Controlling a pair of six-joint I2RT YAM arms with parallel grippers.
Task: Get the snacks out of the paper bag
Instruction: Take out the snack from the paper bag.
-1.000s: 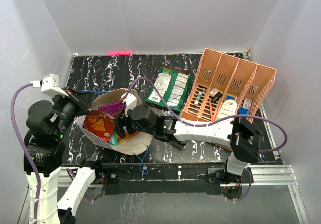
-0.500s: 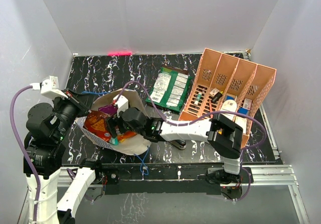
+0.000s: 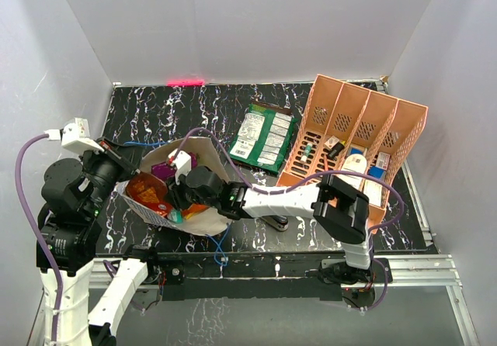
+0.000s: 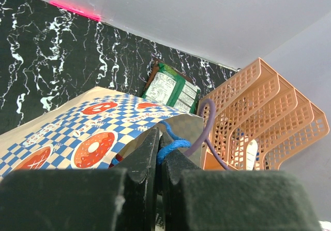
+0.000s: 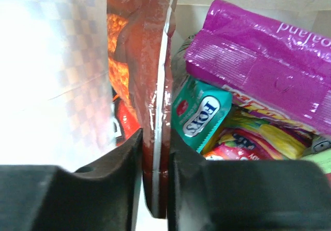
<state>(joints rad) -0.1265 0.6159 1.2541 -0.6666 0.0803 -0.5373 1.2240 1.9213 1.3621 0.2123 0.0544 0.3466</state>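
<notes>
The paper bag [image 3: 208,223] lies on its side at the left, its mouth facing right. My left gripper [image 3: 122,162] is shut on its blue string handle [image 4: 173,145] and holds the top flap [image 4: 77,132] up. My right gripper [image 5: 155,161] reaches inside the bag and is shut on the sealed edge of an orange-red snack packet [image 5: 150,60]. Beside it lie a purple packet [image 5: 269,60], a teal FOX'S packet [image 5: 201,114] and a yellow-red one [image 5: 258,138]. In the top view the right gripper [image 3: 175,193] is partly hidden among the packets.
A green-and-white packet [image 3: 262,135] lies flat on the black marbled table behind the bag. The salmon-pink organiser [image 3: 357,129] with small bottles and boxes stands at the right. A small black object [image 3: 277,223] sits under the right forearm.
My right arm has pushed further left into the bag and its jaws have closed on the orange-red packet. The left gripper has kept its hold on the handle.
</notes>
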